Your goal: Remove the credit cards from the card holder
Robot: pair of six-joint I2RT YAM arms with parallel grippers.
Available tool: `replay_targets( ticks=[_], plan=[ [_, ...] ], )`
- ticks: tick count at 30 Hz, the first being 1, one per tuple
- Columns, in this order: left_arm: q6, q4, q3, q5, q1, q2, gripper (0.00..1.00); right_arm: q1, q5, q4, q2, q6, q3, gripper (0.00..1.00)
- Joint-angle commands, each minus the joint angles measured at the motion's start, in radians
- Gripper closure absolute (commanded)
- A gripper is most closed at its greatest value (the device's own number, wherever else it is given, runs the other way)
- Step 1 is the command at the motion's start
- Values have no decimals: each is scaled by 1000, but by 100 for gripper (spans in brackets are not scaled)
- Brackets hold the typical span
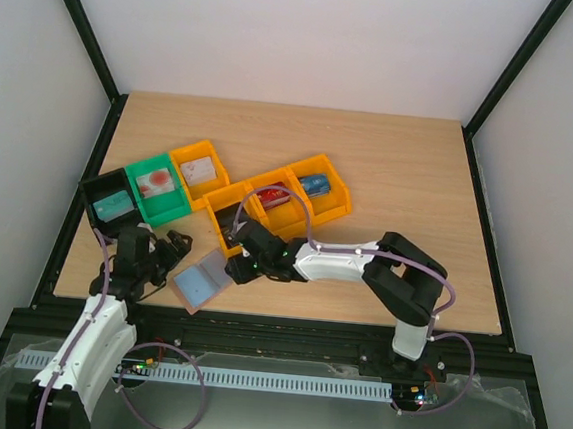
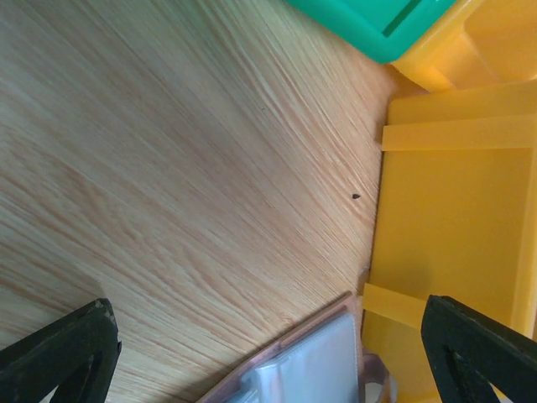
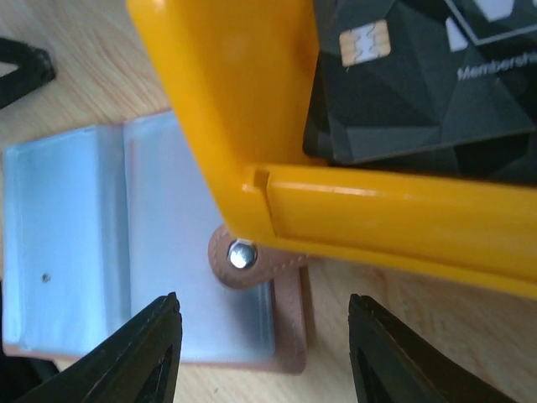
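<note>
At the near-left edge of the pale wooden table (image 1: 410, 175), just short of the rim, we list:

Item, one: card holder (image 1: 200, 281), a small flat folding wallet, tan-brown outside with a light blue lining. It lies open, lining up, with its far corner at the foot of the nearest orange bin. Its tan snap tab (image 3: 252, 262), with a metal stud, shows at that bin's corner.

Items, six: plastic bins in a ragged arc over the table's left and middle.
- One black bin (image 1: 115, 205).
- One green bin (image 1: 158, 189).
- Four orange bins (image 1: 321, 191).

From above, each bin shows one card.

Open room: bare wood runs along the far edge and over the right side.

Writing: the black card (image 3: 419, 84), with a gold chip, lies in the nearest orange bin. We read "Membersh", cut off by the frame. Print on the other cards is too small to read.

Left gripper (image 1: 169, 248): jaws spread fully and holding nothing, low over the wood just beside the holder.

Right gripper (image 3: 264, 353): jaws parted with nothing between them, above the holder's corner and the bin's rim.
</note>
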Motion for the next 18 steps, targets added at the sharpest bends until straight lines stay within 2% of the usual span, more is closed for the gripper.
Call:
replay_targets(
  ticks=[1,13,16,18],
  plan=[
    [-26,-21,-20,-22,-6,-20,1,6,74,52,57,-3,54,47],
    [-31,-10,-24,-28,-6,-39,1,6,98,-125,186,-24,254,47],
    [-31,-11,-25,-29,-5,-42,1,6,108,-139,201,-15,272,51],
    [-31,-13,-26,-30,-6,-44,1,6,114,-151,211,-10,287,60]
  ],
)
